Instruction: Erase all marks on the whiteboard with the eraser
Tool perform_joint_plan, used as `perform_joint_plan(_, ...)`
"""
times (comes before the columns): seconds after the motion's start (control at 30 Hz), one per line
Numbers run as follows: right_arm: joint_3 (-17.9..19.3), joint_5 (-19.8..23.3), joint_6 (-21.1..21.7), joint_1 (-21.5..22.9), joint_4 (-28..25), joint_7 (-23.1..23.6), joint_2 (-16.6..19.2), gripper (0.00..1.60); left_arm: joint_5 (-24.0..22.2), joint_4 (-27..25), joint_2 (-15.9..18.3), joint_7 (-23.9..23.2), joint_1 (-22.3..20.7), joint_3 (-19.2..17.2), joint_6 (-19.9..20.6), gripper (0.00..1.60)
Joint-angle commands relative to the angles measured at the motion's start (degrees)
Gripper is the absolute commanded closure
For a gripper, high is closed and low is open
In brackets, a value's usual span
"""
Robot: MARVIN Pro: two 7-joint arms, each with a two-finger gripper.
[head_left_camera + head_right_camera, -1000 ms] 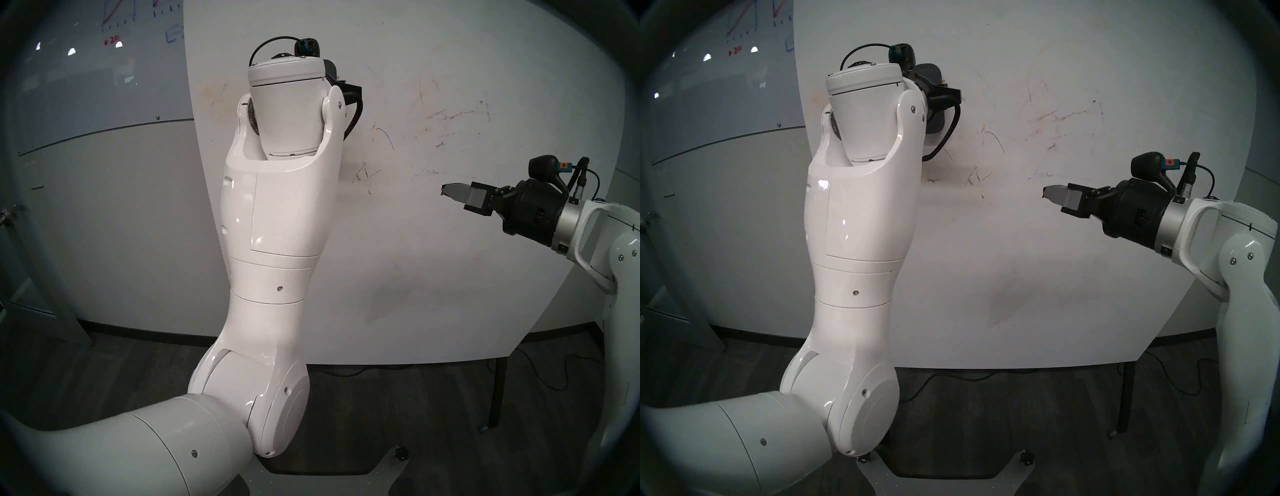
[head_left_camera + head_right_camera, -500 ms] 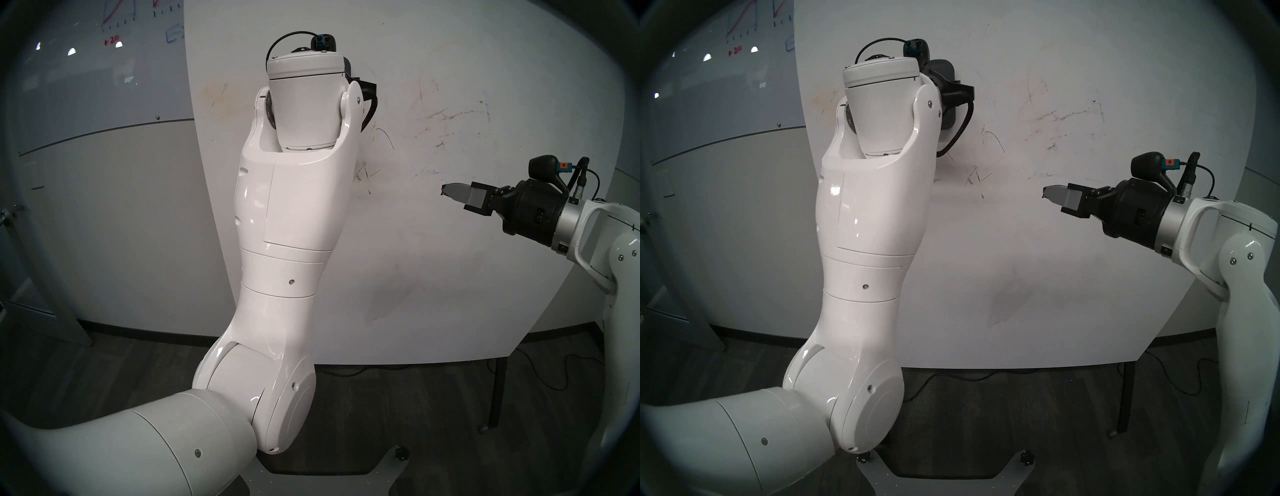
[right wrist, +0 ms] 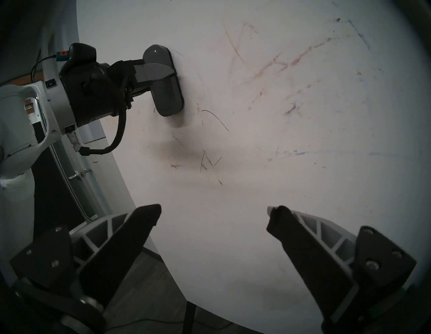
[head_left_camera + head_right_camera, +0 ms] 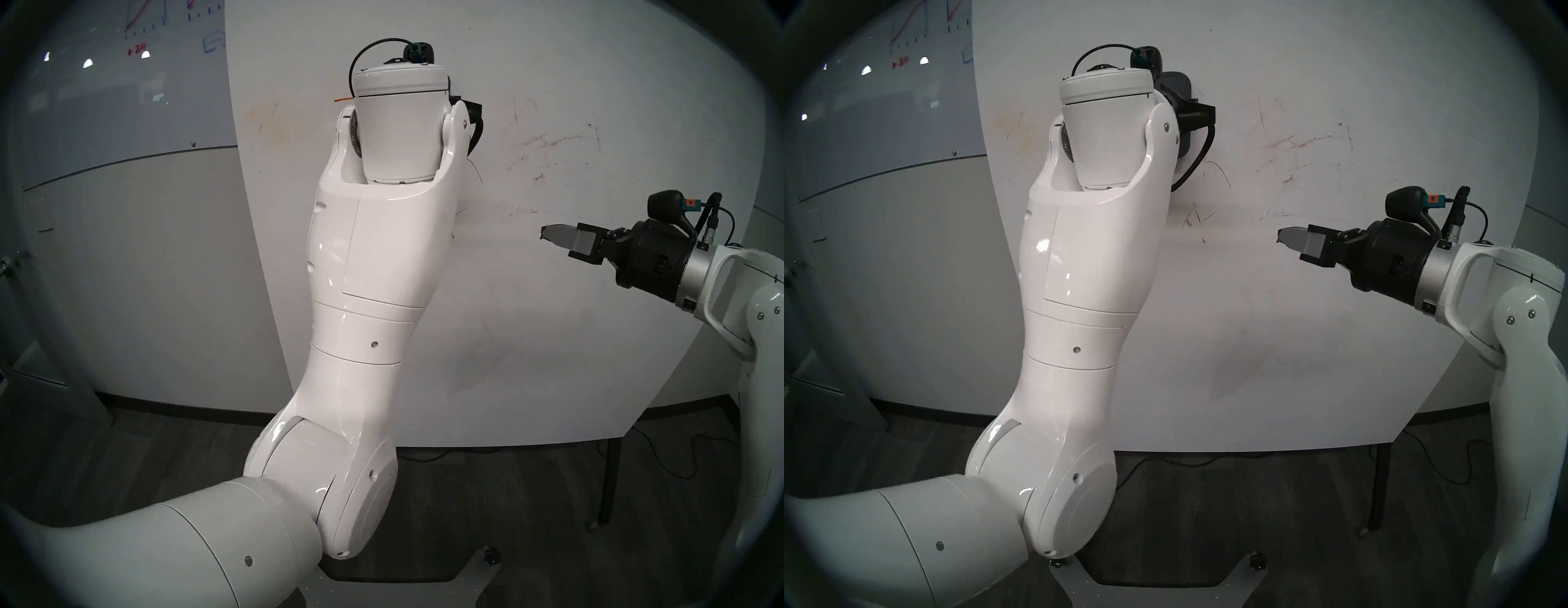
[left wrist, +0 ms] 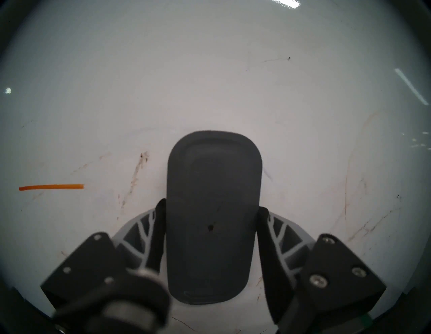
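Here, smudged whiteboard on dark legs, left gripper clamping eraser, right gripper spread wide

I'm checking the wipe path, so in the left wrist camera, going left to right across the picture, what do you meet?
orange line → brown smear streak → eraser, gripped in the left gripper against the whiteboard → faint curved brown stroke
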Motion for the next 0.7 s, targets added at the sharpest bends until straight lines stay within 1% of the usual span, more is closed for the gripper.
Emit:
perform_joint_plan(0.0,0.35,0.06,-0.12,0.57,-0.20,-0.12,0.12,0.00,0.03,0.72,0.75,0.15,-0.71,-1.56,-0.34,1.60)
perform_joint_plan(0.47,0.35,0.01,-0.15,0.53,-0.20,-0.06,0.12,0.00,0.76,-3.23,5.03,-0.40,0.84,-3.77,1.19,1.60)
perform_joint_plan(0.67,0.36,0.01,-0.15,0.53,-0.20,-0.05,0.13,0.00,0.79,-4.38,6.54,-0.74,1.19,-5.31,2.10,1.60)
